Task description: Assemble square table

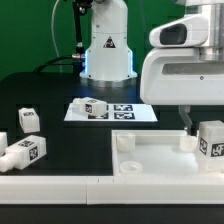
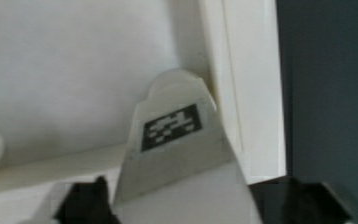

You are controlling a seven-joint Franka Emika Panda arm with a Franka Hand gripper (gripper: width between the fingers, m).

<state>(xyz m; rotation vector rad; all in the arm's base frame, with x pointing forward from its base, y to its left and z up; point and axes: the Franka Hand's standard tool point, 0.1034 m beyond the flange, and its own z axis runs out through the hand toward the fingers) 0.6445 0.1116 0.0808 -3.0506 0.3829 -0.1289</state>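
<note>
Exterior view: gripper (image 1: 207,130) is down at the square panel (image 1: 150,160)'s corner on the view's right, tagged leg (image 1: 212,142) in it; wrist view: fingers (image 2: 91,200) are closing on that leg from both sides, its tip right by the panel's raised rim (image 2: 240,80).

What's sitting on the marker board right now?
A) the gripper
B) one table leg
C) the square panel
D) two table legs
B: in the exterior view a single tagged leg lies on the marker board, while the square panel lies off the board, nearer the camera.
</note>
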